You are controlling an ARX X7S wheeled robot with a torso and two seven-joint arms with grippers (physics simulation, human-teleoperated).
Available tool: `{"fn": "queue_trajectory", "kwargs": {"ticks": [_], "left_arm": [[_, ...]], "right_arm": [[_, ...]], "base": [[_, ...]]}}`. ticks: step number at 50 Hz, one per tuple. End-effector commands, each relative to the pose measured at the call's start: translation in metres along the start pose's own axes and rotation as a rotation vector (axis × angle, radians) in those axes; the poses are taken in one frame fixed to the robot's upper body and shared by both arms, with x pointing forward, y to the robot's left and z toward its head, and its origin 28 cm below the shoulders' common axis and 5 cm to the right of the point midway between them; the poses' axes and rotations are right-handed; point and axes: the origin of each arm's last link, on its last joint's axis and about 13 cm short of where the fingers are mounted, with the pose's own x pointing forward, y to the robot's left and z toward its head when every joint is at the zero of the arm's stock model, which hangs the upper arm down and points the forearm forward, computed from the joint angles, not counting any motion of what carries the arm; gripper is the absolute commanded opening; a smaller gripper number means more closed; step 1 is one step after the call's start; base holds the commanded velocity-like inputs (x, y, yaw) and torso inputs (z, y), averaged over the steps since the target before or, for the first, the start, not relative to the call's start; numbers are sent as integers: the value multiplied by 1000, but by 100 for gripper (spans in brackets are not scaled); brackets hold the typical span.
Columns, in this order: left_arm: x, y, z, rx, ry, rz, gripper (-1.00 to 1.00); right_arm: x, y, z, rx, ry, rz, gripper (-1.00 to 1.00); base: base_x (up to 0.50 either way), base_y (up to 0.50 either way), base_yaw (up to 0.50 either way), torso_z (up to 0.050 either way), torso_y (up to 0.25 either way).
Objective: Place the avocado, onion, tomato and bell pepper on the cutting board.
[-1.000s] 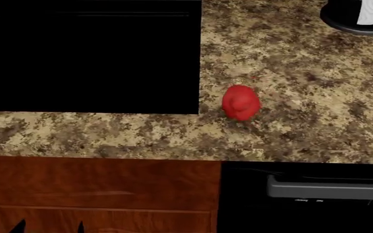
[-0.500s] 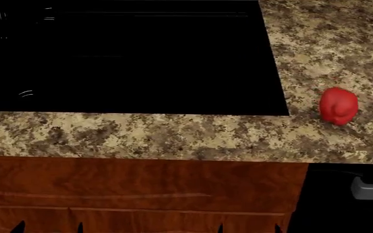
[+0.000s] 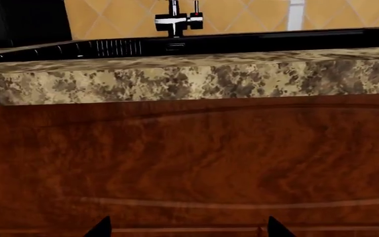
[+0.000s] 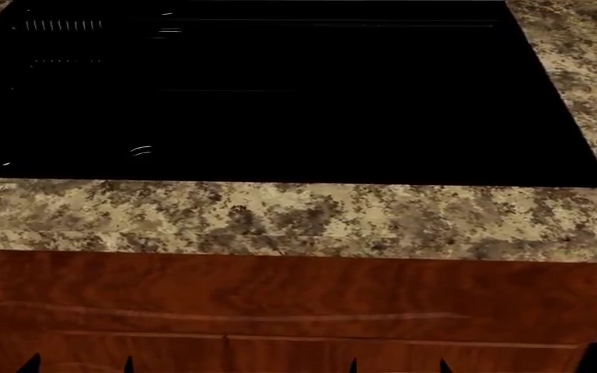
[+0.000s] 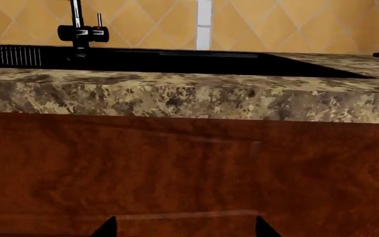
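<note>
Since the earlier frames the head view has swung left: the red pepper that lay right of the sink is gone past the right edge, and none of the vegetables nor the board shows now. Only the black sink (image 4: 277,93) and counter (image 4: 277,217) fill the view. By my judgement the pepper lies off to the right, nearer the right arm. Both arms hang low before the cabinet (image 3: 189,163) (below the counter edge). Left end effector (image 3: 186,229) and right end effector (image 5: 184,228) stand wide, holding nothing.
</note>
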Motion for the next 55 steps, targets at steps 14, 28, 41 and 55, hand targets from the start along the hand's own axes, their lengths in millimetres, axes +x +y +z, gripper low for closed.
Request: {"fn": "queue_trajectory", "kwargs": {"ticks": [14,28,41,55], "left_arm": [[0,0,0,-8,-1,-5,100],[0,0,0,-8,-2,-5,100],[0,0,0,-6,-3,-5,100],[0,0,1,-5,-4,-4,100]], "right_arm": [[0,0,0,3,-3,3,100],[-1,0,0,3,-2,3,100],[0,0,-1,2,-2,3,100],[-1,0,0,0,-3,4,100]], "base": [[0,500,0,0,0],[0,500,0,0,0],[0,500,0,0,0],[0,500,0,0,0]]}}
